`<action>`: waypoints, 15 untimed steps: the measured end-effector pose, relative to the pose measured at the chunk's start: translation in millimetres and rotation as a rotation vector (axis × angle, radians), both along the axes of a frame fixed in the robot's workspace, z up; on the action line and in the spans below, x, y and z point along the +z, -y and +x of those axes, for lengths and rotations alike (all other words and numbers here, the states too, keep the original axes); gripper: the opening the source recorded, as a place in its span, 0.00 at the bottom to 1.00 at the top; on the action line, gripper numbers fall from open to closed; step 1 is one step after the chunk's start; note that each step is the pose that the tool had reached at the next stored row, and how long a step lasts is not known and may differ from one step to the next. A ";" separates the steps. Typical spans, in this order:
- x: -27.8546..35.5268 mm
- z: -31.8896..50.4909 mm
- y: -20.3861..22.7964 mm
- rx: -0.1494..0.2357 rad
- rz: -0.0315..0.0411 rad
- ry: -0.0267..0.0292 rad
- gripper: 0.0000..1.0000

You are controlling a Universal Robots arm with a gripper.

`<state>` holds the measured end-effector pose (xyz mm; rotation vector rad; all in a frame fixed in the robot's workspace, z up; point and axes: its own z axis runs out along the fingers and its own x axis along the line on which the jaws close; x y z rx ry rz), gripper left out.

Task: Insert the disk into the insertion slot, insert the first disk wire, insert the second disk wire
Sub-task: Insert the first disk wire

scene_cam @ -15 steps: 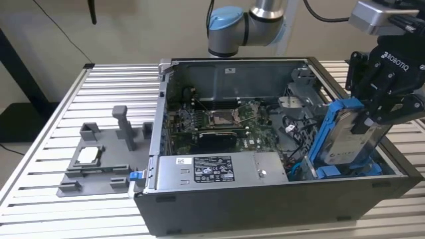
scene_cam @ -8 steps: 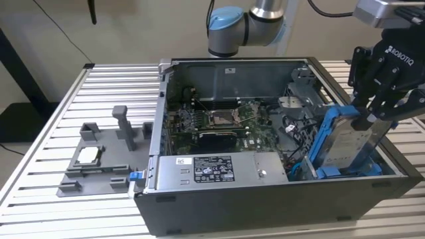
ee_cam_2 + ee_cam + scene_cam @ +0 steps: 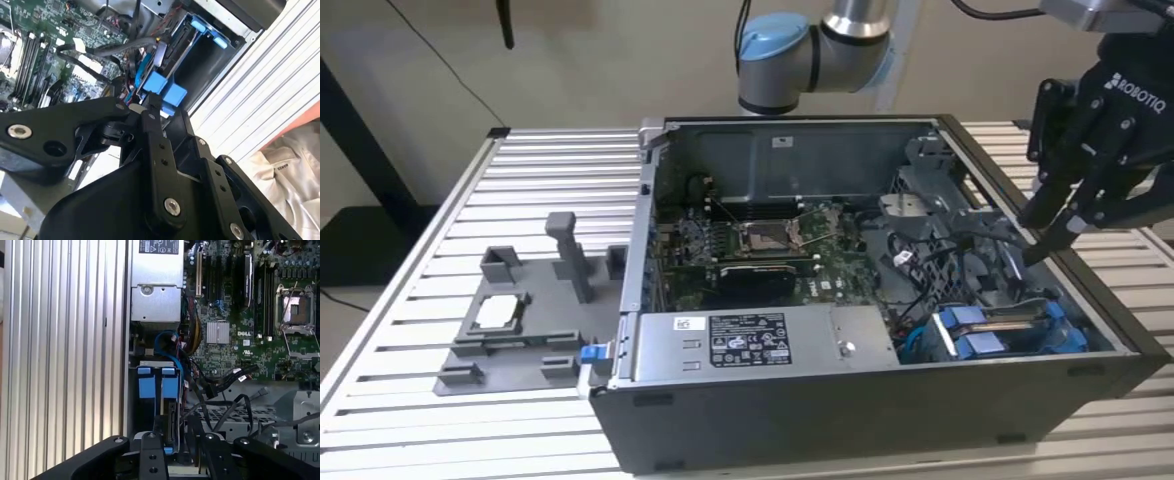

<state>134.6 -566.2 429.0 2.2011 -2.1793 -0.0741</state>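
The exterior view sits off the arm (image 3: 817,45), high up and a little way back. It looks down at a slant on the whole open computer case (image 3: 854,410) and the ribbed table (image 3: 547,170) under it, with the gripper (image 3: 1043,248) at the exterior view's right. Both wrist cameras ride on the arm just behind the gripper, so its black parts sit very close in both wrist views. The first wrist view looks almost straight down into the case. The second wrist view looks down too, but tilted. All three views share the insertion slot (image 3: 1007,332) with its blue rails, the green board (image 3: 761,250) and some table.
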 end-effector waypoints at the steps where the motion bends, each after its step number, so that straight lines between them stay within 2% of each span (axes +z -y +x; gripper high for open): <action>1: 0.0 0.1 -0.1 0.001 -0.0002 0.0175 0.33; 2: 0.1 0.0 -0.2 0.004 -0.0004 0.0340 0.33; 3: -0.3 0.0 -0.3 0.009 -0.0004 0.0481 0.33; 4: -1.1 0.0 -0.4 0.013 -0.0002 0.0572 0.33; 6: -3.2 0.0 -0.7 0.023 0.0001 0.0677 0.33; 9: -6.8 0.0 -1.8 0.039 -0.0008 0.0784 0.33; 11: -9.1 0.0 -5.0 0.049 -0.0028 0.0888 0.33; 15: -12.9 -0.1 -11.3 0.064 -0.0066 0.1134 0.33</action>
